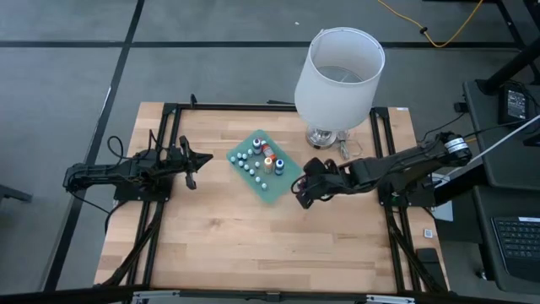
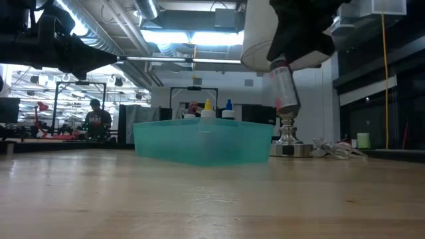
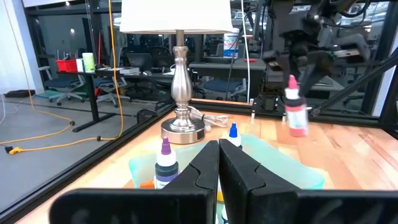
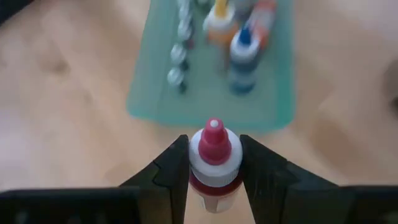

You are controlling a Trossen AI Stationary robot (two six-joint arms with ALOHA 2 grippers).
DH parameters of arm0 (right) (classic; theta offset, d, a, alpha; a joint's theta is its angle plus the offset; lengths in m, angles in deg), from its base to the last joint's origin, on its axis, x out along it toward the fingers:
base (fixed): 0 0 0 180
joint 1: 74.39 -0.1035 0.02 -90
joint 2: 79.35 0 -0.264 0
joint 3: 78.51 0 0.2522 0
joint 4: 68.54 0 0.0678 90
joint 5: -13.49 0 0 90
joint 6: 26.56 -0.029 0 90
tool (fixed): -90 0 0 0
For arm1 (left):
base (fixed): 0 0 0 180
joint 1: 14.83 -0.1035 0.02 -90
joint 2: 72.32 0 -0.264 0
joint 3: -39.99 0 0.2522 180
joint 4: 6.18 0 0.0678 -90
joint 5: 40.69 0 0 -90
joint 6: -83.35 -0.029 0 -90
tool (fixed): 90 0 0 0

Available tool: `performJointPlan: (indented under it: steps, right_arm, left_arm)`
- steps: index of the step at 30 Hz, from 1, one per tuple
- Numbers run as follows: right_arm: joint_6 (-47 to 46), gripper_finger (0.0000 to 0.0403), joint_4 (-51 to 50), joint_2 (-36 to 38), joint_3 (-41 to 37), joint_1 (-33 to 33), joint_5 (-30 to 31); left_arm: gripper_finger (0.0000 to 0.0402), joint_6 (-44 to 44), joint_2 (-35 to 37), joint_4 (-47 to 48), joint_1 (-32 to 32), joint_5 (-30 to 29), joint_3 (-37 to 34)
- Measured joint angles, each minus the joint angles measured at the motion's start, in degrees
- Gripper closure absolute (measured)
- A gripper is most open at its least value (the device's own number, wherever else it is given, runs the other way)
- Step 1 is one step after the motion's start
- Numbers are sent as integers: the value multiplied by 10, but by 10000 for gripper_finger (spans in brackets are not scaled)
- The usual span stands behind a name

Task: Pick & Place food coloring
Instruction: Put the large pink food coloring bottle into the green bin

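1. The small red-capped dropper bottle of red food coloring [image 4: 213, 163] sits upright between the two dark fingers of the right gripper [image 4: 214, 163], which are clamped on it just below its cap, one finger [image 4: 171, 167] on each side.
2. In the low view this red bottle [image 2: 285, 91] hangs in the air clear of the wooden table top [image 2: 212, 199], just beside the square teal-green plastic tray [image 2: 203, 141] and in front of the lamp's metal base [image 2: 290, 145].
3. From above, the right gripper [image 1: 305, 193] is just off the tray's [image 1: 272, 192] corner, on the side away from the left arm, with the white lamp shade [image 1: 339, 74] near it toward the table's far edge.
4. The left gripper [image 1: 192, 165] is well apart from the tray on its other side, its fingers [image 3: 199, 177] pressed together on nothing.
5. Bare wood lies open all round the tray toward the near edge; the black frame rails [image 1: 396, 236] run along the table's sides.
6. Inside the tray stand a purple-tipped bottle [image 3: 165, 163], a blue-tipped one [image 3: 233, 134], an orange one [image 4: 219, 22], and a row of tiny white-capped bottles [image 1: 246, 163].
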Motion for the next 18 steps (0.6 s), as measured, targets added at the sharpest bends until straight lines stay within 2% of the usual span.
performJointPlan:
  steps: [5,11,18]
  right_arm:
    - [84,276,30,1,-4,7,77]
    - [146,276,145,1,-54,34,92]
    - [182,276,182,1,-86,57,130]
  left_arm:
    - [390,0,0,0,0,0,0]
    - [391,0,0,0,0,0,0]
    - [395,0,0,0,0,0,0]
